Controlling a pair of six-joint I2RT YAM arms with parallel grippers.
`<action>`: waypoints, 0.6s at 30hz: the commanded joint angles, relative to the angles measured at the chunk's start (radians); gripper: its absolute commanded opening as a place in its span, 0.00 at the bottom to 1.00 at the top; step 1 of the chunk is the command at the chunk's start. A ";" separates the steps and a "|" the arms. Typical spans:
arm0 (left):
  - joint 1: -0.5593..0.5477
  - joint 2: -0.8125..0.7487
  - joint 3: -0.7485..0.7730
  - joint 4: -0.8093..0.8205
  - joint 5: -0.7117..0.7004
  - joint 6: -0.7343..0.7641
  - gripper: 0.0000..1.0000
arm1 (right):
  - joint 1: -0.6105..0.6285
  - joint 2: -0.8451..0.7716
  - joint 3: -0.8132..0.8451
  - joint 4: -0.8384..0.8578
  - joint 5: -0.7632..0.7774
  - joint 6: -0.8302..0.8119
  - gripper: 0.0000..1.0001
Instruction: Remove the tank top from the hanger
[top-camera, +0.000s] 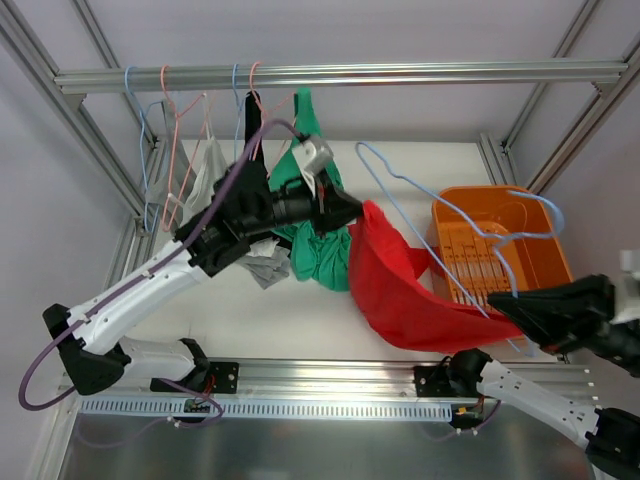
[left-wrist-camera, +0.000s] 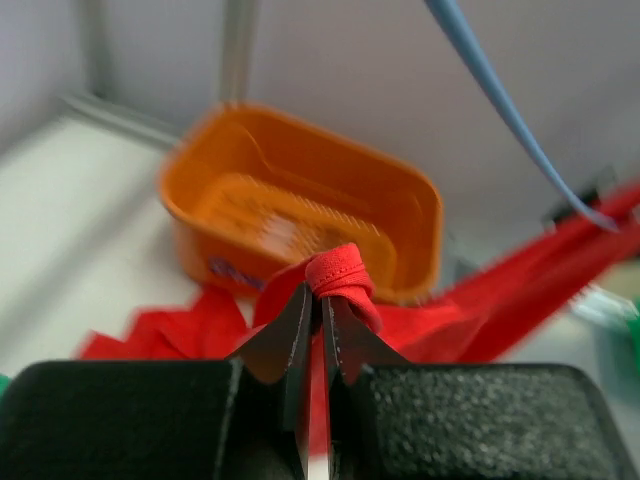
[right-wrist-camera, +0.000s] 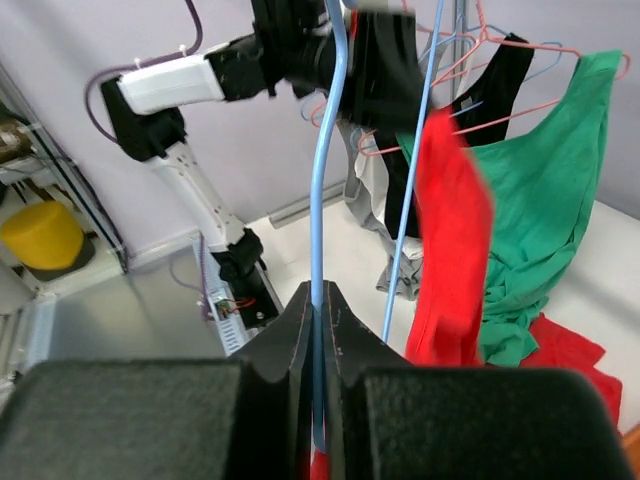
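Observation:
A red tank top (top-camera: 400, 285) hangs stretched between my two grippers above the table. My left gripper (top-camera: 352, 210) is shut on one of its straps, seen bunched at the fingertips in the left wrist view (left-wrist-camera: 340, 275). My right gripper (top-camera: 508, 312) is shut on the wire of a light blue hanger (top-camera: 450, 215), which runs up from between its fingers in the right wrist view (right-wrist-camera: 325, 150). The red top (right-wrist-camera: 450, 230) droops beside that wire. The hanger's far end reaches over the orange basket (top-camera: 500, 250).
A rail (top-camera: 340, 76) at the back carries more hangers with a green top (top-camera: 318, 245), a black one (top-camera: 252, 150) and a grey one (top-camera: 205, 170). The orange basket also shows in the left wrist view (left-wrist-camera: 300, 200). Metal frame posts stand on both sides.

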 joint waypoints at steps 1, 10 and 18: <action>-0.076 -0.098 -0.215 0.261 0.264 -0.088 0.00 | 0.000 0.085 -0.101 0.337 -0.042 -0.082 0.00; -0.321 0.026 -0.509 0.469 0.408 -0.163 0.00 | 0.000 0.132 -0.672 1.356 0.280 -0.252 0.00; -0.435 0.376 -0.561 0.473 0.266 -0.192 0.00 | 0.001 0.170 -0.801 1.807 0.369 -0.415 0.00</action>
